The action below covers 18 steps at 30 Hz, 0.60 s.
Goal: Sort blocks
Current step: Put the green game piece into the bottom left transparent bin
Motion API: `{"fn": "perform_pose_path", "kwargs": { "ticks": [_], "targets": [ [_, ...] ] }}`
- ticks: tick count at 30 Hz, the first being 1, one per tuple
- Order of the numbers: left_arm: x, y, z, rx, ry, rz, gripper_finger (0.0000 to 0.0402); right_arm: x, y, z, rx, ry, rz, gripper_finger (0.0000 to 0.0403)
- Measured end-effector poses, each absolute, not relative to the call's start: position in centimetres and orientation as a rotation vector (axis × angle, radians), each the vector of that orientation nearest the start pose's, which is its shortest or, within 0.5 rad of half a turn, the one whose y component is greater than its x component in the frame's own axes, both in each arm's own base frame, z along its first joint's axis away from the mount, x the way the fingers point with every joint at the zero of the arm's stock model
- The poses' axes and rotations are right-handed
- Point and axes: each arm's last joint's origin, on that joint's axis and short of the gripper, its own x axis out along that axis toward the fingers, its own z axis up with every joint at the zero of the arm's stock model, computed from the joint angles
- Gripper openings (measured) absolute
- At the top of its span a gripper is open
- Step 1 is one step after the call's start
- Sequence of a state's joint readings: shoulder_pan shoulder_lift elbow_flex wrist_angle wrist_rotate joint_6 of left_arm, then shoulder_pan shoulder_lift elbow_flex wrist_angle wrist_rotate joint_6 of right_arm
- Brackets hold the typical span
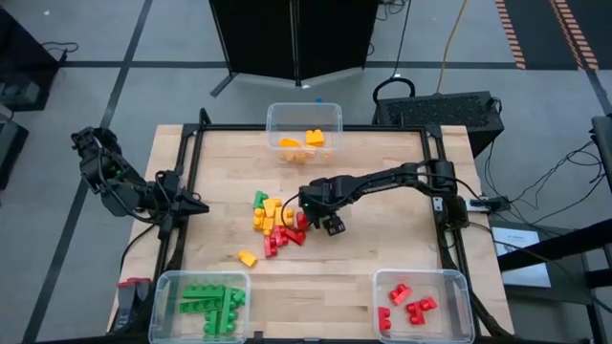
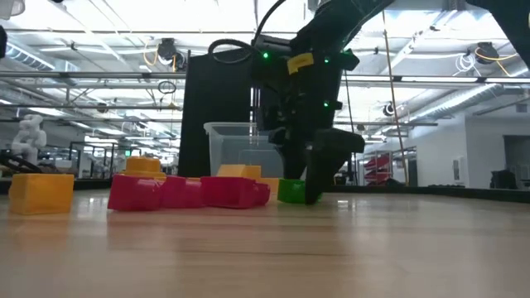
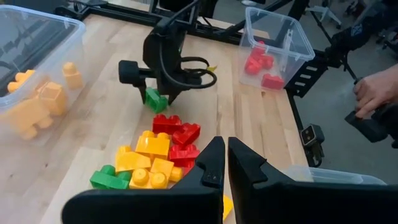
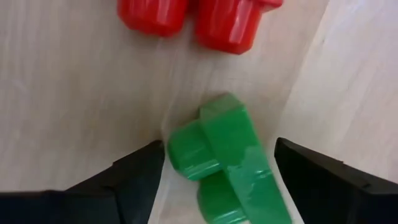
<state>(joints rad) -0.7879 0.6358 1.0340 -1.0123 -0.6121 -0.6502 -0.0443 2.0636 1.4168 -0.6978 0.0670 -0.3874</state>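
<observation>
A green block [image 4: 239,180] lies on the table at the right edge of a pile of red, yellow and green blocks [image 1: 273,222]. My right gripper [image 4: 219,148] points down over it, open, one finger on each side, and I see no touch. Two red blocks [image 4: 199,18] lie just beyond it. In the low view the green block [image 2: 290,190] rests flat on the wood beside the right gripper [image 2: 319,178]. My left gripper [image 3: 225,171] waits shut at the table's left edge [image 1: 191,205], above the table and holding nothing.
Three clear bins stand at the table's edges: yellow blocks at far centre [image 1: 304,129], green at near left [image 1: 201,306], red at near right [image 1: 421,304]. One yellow block [image 1: 248,258] lies apart, nearer than the pile. A person's hand [image 3: 373,93] holds a dark device beyond the near edge.
</observation>
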Motion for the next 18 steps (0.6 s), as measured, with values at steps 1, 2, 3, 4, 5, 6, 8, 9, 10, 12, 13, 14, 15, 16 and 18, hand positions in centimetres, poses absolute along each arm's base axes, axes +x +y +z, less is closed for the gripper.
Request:
{"fn": "perform_pose_path", "kwargs": {
  "ticks": [1, 2, 3, 4, 5, 6, 8, 9, 10, 12, 13, 14, 15, 16, 18],
  "targets": [
    [7.2, -4.9, 35.8, -0.239, 0.499, -0.010, 0.0003, 39.8, -2.0, 13.9, -0.332, 1.353, 0.169, 0.0297],
    [7.2, -4.9, 35.8, -0.239, 0.500, -0.010, 0.0003, 39.9, -1.9, 13.7, -0.317, 1.359, 0.171, 0.0292],
    [7.2, -4.9, 35.8, -0.239, 0.500, -0.010, 0.0003, 39.9, -1.9, 13.5, -0.297, 1.369, 0.168, 0.0285],
    [7.2, -4.9, 35.8, -0.239, 0.501, -0.010, 0.0003, 39.8, -1.9, 13.3, -0.277, 1.379, 0.158, 0.0275],
    [7.3, -4.9, 35.7, -0.238, 0.502, -0.010, 0.0003, 39.8, -1.9, 13.1, -0.264, 1.389, 0.150, 0.0263],
    [7.3, -4.9, 35.8, -0.238, 0.502, -0.010, 0.0003, 39.7, -1.9, 13.0, -0.254, 1.397, 0.144, 0.0249],
    [7.3, -4.9, 35.8, -0.238, 0.502, -0.010, 0.0003, 39.7, -1.8, 13.0, -0.240, 1.405, 0.134, 0.0211],
    [7.3, -4.9, 35.8, -0.238, 0.502, -0.010, 0.0003, 39.7, -1.8, 13.0, -0.238, 1.405, 0.129, 0.0189],
    [7.3, -4.9, 35.8, -0.238, 0.502, -0.010, 0.0003, 39.6, -1.8, 13.0, -0.228, 1.406, 0.120, 0.0167],
    [7.3, -4.9, 35.7, -0.236, 0.503, -0.010, 0.0003, 39.6, -1.9, 13.1, -0.204, 1.406, 0.100, 0.0153],
    [7.3, -4.9, 35.7, -0.236, 0.503, -0.010, 0.0003, 39.6, -1.9, 13.3, -0.189, 1.403, 0.085, 0.0153],
    [7.2, -4.9, 35.7, -0.234, 0.504, -0.010, 0.0003, 39.6, -1.9, 13.3, -0.172, 1.402, 0.068, 0.0153],
    [7.2, -4.9, 35.7, -0.233, 0.505, -0.009, 0.0003, 39.6, -1.9, 13.5, -0.155, 1.398, 0.051, 0.0153],
    [7.2, -4.9, 35.7, -0.232, 0.507, -0.009, 0.0003, 39.5, -1.9, 13.7, -0.137, 1.392, 0.036, 0.0153],
    [7.2, -4.9, 35.6, -0.222, 0.517, -0.005, 0.0003, 39.4, -1.8, 14.3, -0.109, 1.378, 0.008, 0.0153]
  ]
}}
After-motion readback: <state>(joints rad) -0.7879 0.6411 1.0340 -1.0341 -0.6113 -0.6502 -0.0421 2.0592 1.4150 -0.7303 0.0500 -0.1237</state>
